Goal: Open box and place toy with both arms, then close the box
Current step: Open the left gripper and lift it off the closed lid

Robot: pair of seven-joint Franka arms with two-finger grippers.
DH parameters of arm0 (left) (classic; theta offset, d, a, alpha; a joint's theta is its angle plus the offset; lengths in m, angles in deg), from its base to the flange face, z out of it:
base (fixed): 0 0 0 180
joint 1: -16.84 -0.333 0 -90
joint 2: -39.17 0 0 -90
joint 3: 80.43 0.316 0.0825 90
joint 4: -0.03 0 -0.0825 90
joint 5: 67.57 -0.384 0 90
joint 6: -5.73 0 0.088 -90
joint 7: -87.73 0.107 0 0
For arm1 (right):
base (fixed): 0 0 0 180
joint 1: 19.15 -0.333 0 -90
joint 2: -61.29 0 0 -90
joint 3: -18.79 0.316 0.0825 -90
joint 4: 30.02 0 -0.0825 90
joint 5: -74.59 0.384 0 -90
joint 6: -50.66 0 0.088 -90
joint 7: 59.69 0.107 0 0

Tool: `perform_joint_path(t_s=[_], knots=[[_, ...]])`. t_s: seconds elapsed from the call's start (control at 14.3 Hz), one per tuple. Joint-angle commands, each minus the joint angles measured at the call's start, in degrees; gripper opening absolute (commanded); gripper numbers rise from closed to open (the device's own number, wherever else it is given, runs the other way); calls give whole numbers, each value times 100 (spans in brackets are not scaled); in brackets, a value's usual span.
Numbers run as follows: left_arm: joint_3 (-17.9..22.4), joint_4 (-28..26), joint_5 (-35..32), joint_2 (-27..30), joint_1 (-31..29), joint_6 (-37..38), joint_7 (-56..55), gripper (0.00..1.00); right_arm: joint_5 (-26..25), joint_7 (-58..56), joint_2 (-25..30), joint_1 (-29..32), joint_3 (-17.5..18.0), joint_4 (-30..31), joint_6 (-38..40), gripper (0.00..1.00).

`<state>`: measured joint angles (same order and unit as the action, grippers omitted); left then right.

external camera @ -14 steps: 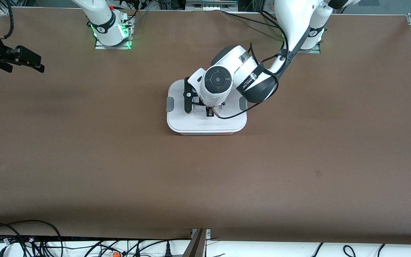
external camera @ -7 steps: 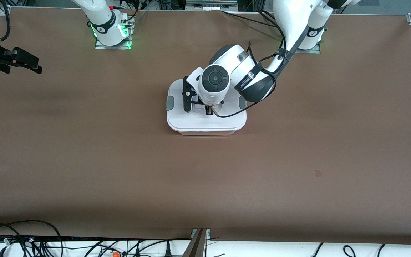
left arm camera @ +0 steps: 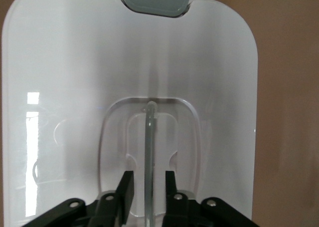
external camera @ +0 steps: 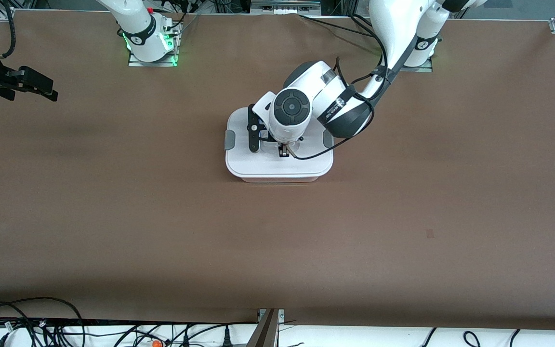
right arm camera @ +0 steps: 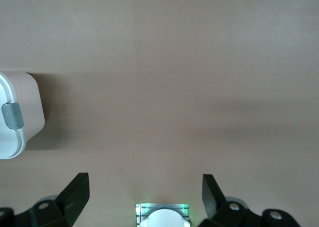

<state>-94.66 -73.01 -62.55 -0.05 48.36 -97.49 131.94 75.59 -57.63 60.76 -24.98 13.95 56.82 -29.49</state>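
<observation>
The box (external camera: 277, 166) stands mid-table with its white lid on and a grey clip (external camera: 229, 140) at each end. My left gripper (external camera: 283, 150) is low over the lid's centre. In the left wrist view its fingers (left arm camera: 125, 187) stand open on either side of the clear upright handle (left arm camera: 149, 132), with a small gap on each side, so the left gripper (left arm camera: 148, 174) holds nothing. My right gripper (external camera: 36, 86) hangs open and empty over the right arm's end of the table, with its fingers wide apart in its own view (right arm camera: 144, 179). The toy is out of view.
The right wrist view shows a corner of the box (right arm camera: 15, 112) with one grey clip (right arm camera: 12, 115), and the right arm's base (right arm camera: 162, 214) with green lights. Cables lie along the table's front edge (external camera: 17, 318).
My right gripper has stayed in place. My left gripper has opened slightly over the lid. The box has not moved.
</observation>
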Motion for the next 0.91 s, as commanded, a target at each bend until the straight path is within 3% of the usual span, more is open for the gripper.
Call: perform_joint_path(t_s=[0.0, 0.35, 0.63, 0.84], knots=[[8, 97, -71, 371, -145, 528, -79, 100, -39, -65, -52, 37, 37, -123, 0, 100], [17, 97, -53, 1337, -953, 1812, -807, 100, -39, -65, -61, 29, 45, -149, 0, 100], [35, 97, -176, 1786, -2025, 2191, -1503, 100, -39, -65, -61, 29, 45, -149, 0, 100], [35, 149, -1255, 2006, -2368, 2218, -1512, 100, -39, -65, -61, 29, 45, -149, 0, 100]])
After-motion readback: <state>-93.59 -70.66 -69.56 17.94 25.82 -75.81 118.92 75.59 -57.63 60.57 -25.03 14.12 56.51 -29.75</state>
